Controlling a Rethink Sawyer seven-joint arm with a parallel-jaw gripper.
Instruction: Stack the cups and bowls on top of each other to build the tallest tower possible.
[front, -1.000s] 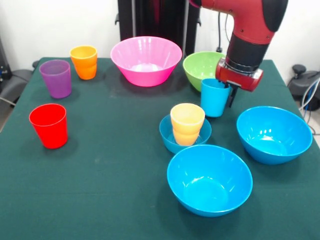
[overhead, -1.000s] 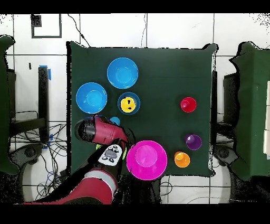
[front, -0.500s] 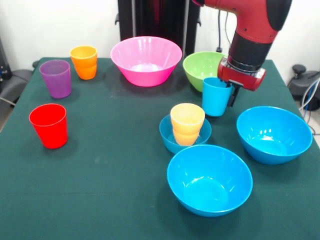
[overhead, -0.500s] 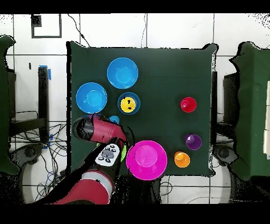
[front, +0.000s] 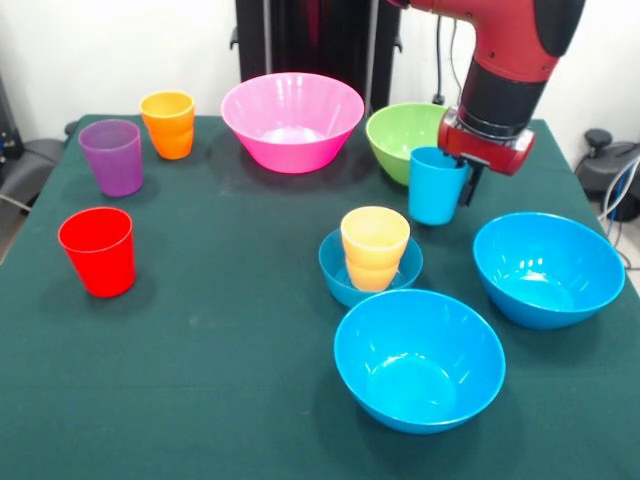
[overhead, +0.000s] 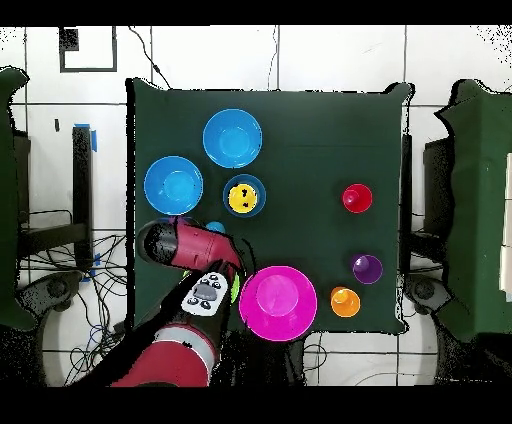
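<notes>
Barely begun: yellow-orange cup (front: 374, 246) sits in small blue bowl (front: 336, 275); claw (front: 462, 178) clamps light blue cup (front: 434, 185); everything else unstacked.

A glossy red arm (front: 500, 35) with black joint bands and a red wrist block.

The front view looks down at a slant onto the green tabletop (front: 200, 380), close in, with the arm entering at the upper right of the frame. The overhead view looks straight down from high up, taking in the whole tabletop (overhead: 310, 140) and surrounding floor; both share the tabletop
</notes>
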